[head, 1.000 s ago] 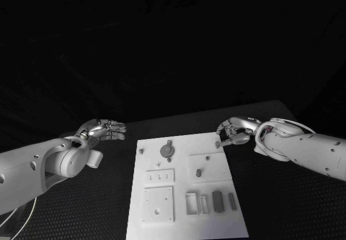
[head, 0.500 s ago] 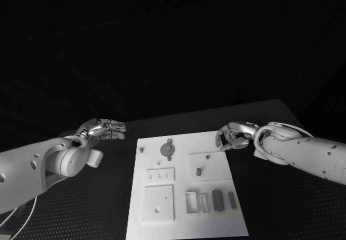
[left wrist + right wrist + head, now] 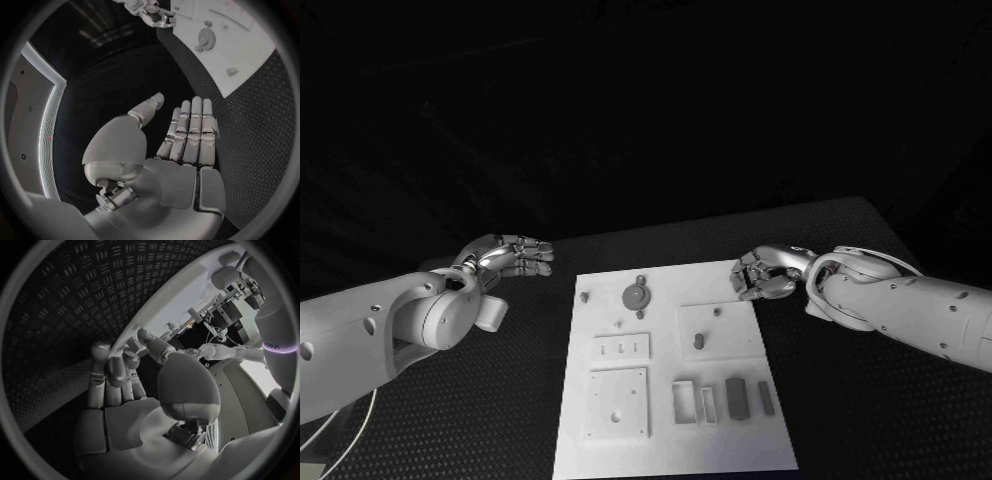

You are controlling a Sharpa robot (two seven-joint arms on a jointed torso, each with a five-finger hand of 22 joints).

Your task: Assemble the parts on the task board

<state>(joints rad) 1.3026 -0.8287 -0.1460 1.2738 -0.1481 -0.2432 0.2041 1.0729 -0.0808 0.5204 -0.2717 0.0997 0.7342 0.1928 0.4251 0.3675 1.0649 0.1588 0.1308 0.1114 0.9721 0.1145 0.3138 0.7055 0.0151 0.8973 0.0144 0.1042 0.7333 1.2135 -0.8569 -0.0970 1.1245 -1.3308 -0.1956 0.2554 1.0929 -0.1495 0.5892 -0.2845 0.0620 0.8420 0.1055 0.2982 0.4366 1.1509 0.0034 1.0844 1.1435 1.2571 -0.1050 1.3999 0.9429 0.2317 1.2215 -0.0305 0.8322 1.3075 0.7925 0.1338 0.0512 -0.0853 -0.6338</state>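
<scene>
Left hand (image 3: 509, 257) hovers off the task board's (image 3: 668, 440) far left corner, fingers straight and together, holding nothing. Right hand (image 3: 769, 273) at the far right corner, fingers curled in; can't tell if it holds anything. Parts (image 3: 736, 392) lie on the board

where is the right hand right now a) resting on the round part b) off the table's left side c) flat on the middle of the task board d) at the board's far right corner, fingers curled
d: in the head view the right hand sits at the far right corner of the task board, its fingers curled inward.
</scene>
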